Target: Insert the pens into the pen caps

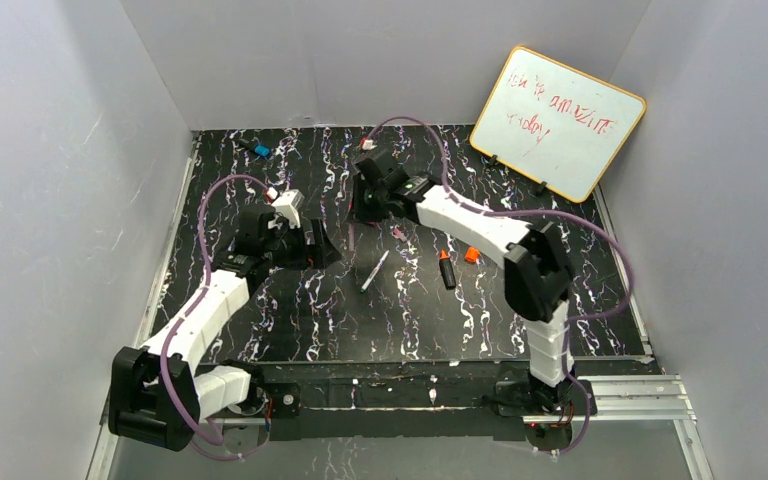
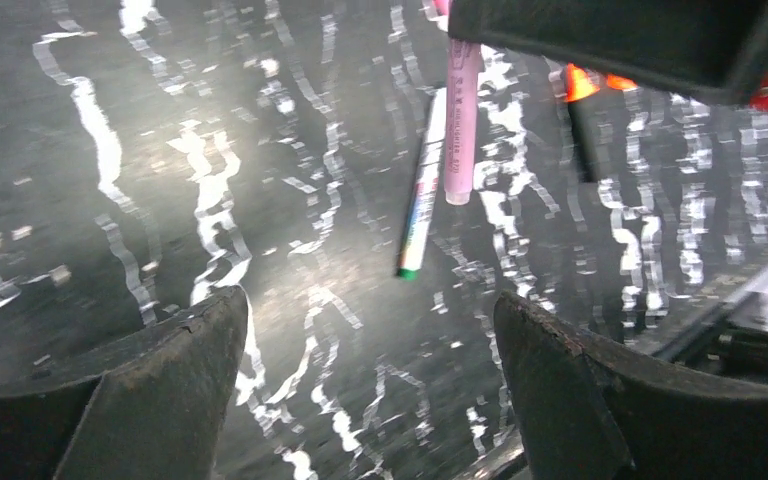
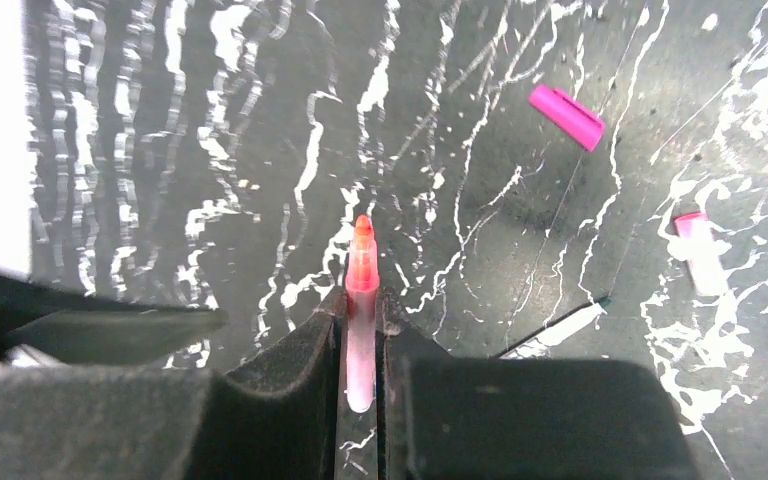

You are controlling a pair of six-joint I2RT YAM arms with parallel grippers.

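My right gripper [image 3: 362,300] is shut on the slim pink pen [image 3: 362,262], whose red tip sticks out beyond the fingers. In the left wrist view that pink pen [image 2: 461,120] hangs from the right gripper [image 2: 600,35] above the table. A magenta cap [image 3: 566,117] and a pale pink cap [image 3: 701,250] lie on the table beyond it. The white pen [image 1: 375,270] lies mid-table. The black marker [image 1: 447,270] lies next to the orange cap [image 1: 472,255]. My left gripper [image 2: 370,310] is open and empty, left of the white pen [image 2: 422,190].
A whiteboard [image 1: 557,120] leans at the back right. A small black piece with a blue end [image 1: 260,150] lies at the back left. The black marbled mat [image 1: 290,320] covers the table, with white walls on three sides.
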